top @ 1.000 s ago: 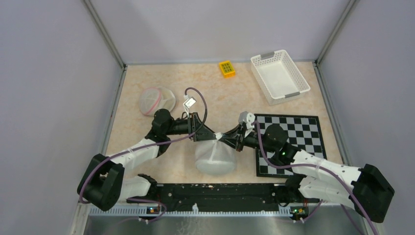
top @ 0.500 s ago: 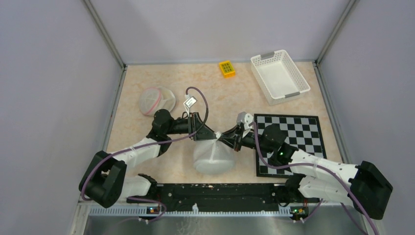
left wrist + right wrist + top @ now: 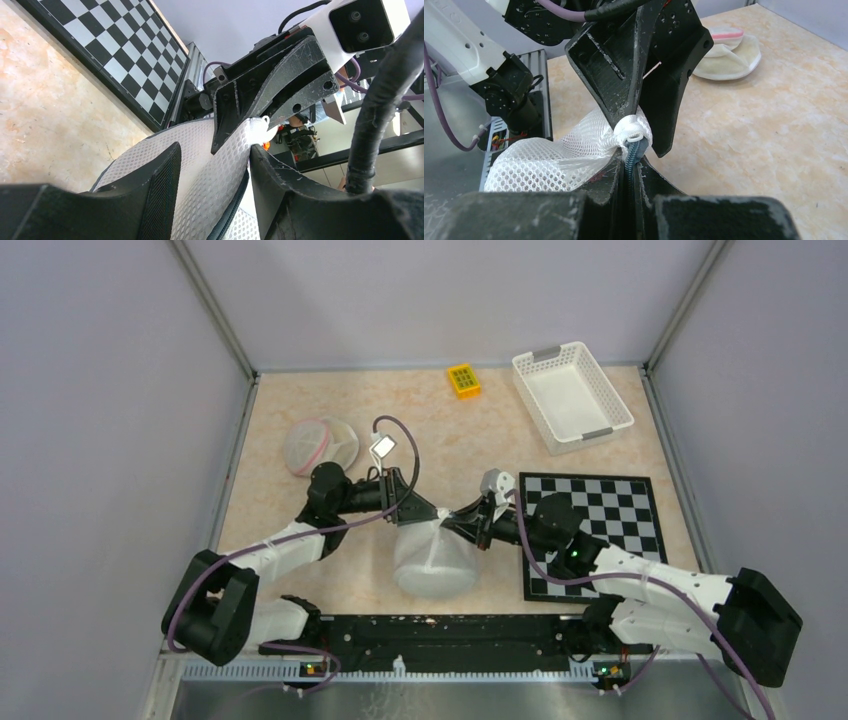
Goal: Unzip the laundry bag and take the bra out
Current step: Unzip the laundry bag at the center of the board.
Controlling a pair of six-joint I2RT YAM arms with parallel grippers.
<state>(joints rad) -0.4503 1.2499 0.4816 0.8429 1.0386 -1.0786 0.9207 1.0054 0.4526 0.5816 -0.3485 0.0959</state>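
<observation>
The laundry bag (image 3: 435,558) (soft, light mesh, probably slippery) hangs above the surface (image 3: 500,430), its top drawn up. Its zipper edge (image 3: 630,152), the best hold, is pinched in the fully closed right tool (image 3: 458,521); the mesh beside is still loose between the fingers of the half-closed left tool (image 3: 430,512).

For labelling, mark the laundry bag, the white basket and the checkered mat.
laundry bag (image 3: 435,562), top view, on its rounded mesh body.
white basket (image 3: 572,398), top view, on its bare floor.
checkered mat (image 3: 625,502), top view, on bare squares beside the right arm.
</observation>
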